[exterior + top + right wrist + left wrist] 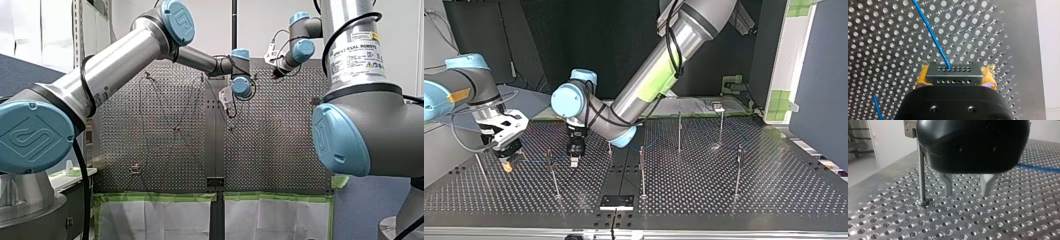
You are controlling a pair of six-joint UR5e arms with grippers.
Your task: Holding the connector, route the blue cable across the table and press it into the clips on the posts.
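The perforated table fills the scene, and its near edge is visible in the top view. My left arm comes in at that view's right and reaches past the middle. My right arm comes in at its left, with its shoulder out of frame. Thin posts stand apart across the plate. Their clips are too small for me to make out.

My left gripper hangs just above the plate. Its metal fingers are apart with nothing between them, and the black body hides their upper part. One post stands just beside it, with its top cut off behind the gripper.

My right gripper is clamped on the connector, with a yellow pad on either side. The gripper body hides the connector's lower part.

The blue cable leaves the connector's far face and runs away over the holes until the frame cuts it off. A second short piece shows beside the gripper, also cut off. In the top view the cable is only a faint line near the left posts, so I cannot tell whether it sits in any clip.
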